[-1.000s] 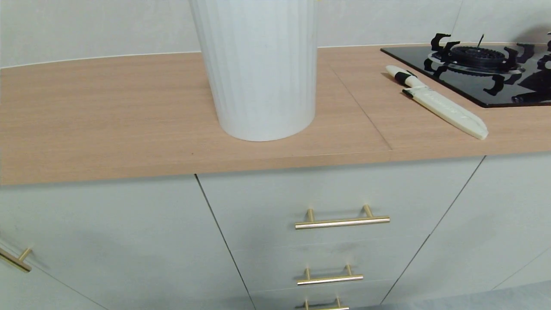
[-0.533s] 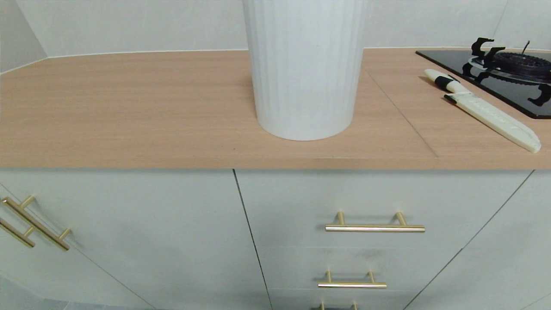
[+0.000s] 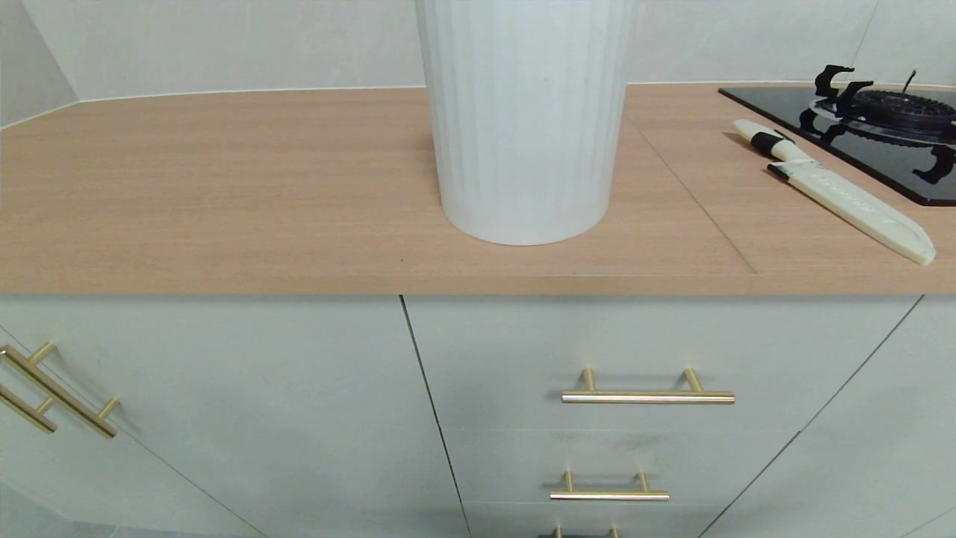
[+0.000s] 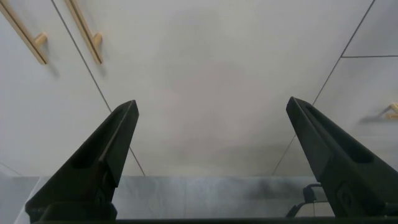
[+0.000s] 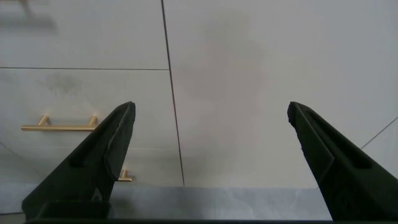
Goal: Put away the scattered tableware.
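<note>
While both grippers face the pale cabinet fronts, the left gripper has its jaws spread wide on nothing; the right gripper is spread the same way; brass drawer handles line the fronts; on the wooden surface above, a tall white ribbed container stands near the front edge; to its right a cream knife lies flat, just beside the black hob.
</note>
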Available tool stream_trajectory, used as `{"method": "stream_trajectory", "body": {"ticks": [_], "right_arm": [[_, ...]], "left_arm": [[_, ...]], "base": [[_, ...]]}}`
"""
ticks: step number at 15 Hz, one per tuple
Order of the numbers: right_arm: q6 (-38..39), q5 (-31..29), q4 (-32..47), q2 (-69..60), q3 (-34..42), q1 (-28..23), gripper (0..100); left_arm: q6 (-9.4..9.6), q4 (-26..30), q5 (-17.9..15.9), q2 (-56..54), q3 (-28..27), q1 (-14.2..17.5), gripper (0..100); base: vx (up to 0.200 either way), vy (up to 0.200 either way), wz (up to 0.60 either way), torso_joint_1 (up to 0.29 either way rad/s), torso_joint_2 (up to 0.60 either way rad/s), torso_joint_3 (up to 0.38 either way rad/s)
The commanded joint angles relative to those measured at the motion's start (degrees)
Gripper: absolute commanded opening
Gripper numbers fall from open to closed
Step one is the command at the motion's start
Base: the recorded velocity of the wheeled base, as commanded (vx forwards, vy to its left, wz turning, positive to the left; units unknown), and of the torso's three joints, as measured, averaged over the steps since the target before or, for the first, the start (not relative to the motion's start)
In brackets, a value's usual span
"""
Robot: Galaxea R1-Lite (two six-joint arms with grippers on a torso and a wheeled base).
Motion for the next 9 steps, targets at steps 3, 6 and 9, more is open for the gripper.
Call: {"method": "stream_trajectory", "body": {"ticks": [3, 6, 9], "right_arm": [[0.0, 0.0, 0.0, 0.0, 0.0, 0.0, 100], [0.0, 0.0, 0.0, 0.1, 0.0, 0.1, 100], [0.0, 0.0, 0.0, 0.0, 0.0, 0.1, 100]], "left_arm": [[-0.01, 0.0, 0.0, 0.1, 0.0, 0.0, 100], [-0.01, 0.0, 0.0, 0.1, 0.0, 0.0, 100], [-0.01, 0.0, -0.1, 0.1, 0.0, 0.0, 100]], "base": [[0.000, 0.000, 0.00, 0.000, 0.00, 0.000], [0.000, 0.000, 0.00, 0.029, -0.12, -0.080], [0.000, 0.000, 0.00, 0.074, -0.24, -0.277]]}}
